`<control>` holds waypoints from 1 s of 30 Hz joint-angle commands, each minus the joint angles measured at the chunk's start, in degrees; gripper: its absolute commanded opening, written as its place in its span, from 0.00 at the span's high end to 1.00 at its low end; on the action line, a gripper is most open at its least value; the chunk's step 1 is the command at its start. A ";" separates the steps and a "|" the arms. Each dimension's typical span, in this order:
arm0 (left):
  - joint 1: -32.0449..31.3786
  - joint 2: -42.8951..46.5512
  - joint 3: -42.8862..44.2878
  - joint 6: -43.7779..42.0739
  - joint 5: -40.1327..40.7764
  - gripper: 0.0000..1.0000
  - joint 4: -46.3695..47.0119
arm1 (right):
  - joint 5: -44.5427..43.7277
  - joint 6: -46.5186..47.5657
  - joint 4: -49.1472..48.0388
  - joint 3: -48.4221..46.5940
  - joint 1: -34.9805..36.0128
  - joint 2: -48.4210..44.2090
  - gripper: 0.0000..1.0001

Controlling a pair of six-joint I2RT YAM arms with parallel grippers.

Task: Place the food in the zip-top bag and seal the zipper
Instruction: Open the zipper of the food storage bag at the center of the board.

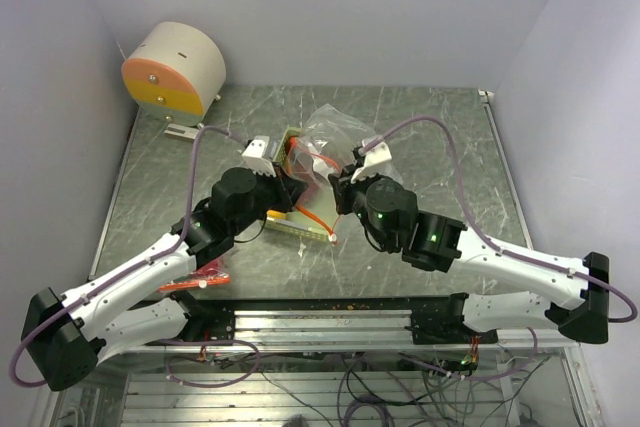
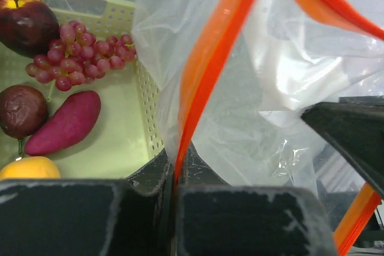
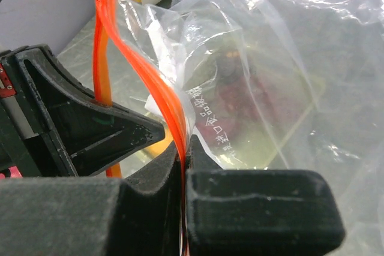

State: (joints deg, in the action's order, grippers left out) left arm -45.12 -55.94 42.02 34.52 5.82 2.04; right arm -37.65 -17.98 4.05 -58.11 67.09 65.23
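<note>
The clear zip-top bag with an orange zipper strip hangs between both grippers over the pale green tray. My left gripper is shut on one zipper lip. My right gripper is shut on the other lip. The bag mouth is held apart. In the tray lie a red apple, a purple grape bunch, a dark round fruit, a purple sweet potato and an orange. The dragon fruit is partly in view, in a bag by the left arm.
A round white and orange device stands at the back left corner. The bag with the dragon fruit lies by the left arm near the front edge. Grey walls close in on both sides of the table.
</note>
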 commanded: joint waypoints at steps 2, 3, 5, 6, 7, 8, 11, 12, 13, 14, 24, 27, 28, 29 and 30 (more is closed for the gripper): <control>0.26 2.61 0.18 -2.95 5.74 0.93 -1.85 | -6.08 -2.62 -2.05 2.77 0.33 -3.40 1.00; 0.22 3.61 0.48 -3.62 7.44 0.93 -3.22 | -6.37 -2.91 -2.16 3.11 0.35 -3.82 1.00; 0.26 5.59 1.65 -5.81 11.46 0.93 -6.86 | -6.95 -3.58 -2.29 3.70 0.38 -4.55 1.00; 0.24 6.40 2.56 -7.26 13.56 0.93 -9.01 | -7.42 -4.06 -2.11 3.91 0.37 -4.73 1.00; 0.26 6.89 3.91 -8.91 16.15 0.93 -11.47 | -8.10 -4.67 -1.86 4.00 0.31 -4.88 1.00; 0.23 7.32 5.45 -10.50 18.72 0.93 -14.86 | -8.89 -5.10 -1.67 4.07 0.24 -4.92 1.00; 0.22 8.04 12.04 -14.30 27.95 0.93 -26.05 | -13.08 -7.59 -0.29 4.23 0.27 -4.62 1.00; 0.27 8.44 13.96 -15.33 30.93 0.93 -28.96 | -14.55 -8.49 -0.01 4.34 0.28 -4.32 1.00; 0.22 8.99 15.49 -16.19 34.46 0.93 -31.28 | -15.46 -8.90 -0.40 4.58 0.27 -3.93 1.00; 0.21 9.64 16.83 -16.96 36.77 0.93 -33.38 | -15.81 -9.00 -1.27 4.85 0.16 -3.38 1.00; 0.27 11.85 24.38 -23.54 53.93 0.93 -49.32 | 8.57 -9.08 -17.85 1.16 -4.19 15.07 1.00; 0.30 9.57 23.80 -22.46 54.66 0.93 -50.41 | 15.16 -11.82 -19.07 -2.11 -6.70 20.85 1.00; 0.32 8.75 23.57 -22.37 53.83 0.93 -50.24 | 17.40 -12.57 -20.11 -1.93 -7.37 21.69 1.00; 0.36 7.66 23.31 -21.65 53.76 0.93 -50.23 | 19.62 -13.00 -21.42 -1.47 -8.01 22.22 1.00; 0.33 6.73 22.55 -21.57 53.36 0.93 -49.14 | 21.73 -12.75 -22.81 -1.11 -8.30 22.41 1.00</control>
State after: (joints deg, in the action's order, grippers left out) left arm -45.74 -47.05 64.36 14.50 51.64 -44.31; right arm -23.24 -29.50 -16.78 -59.59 61.87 86.39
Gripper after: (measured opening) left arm 0.075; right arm 0.004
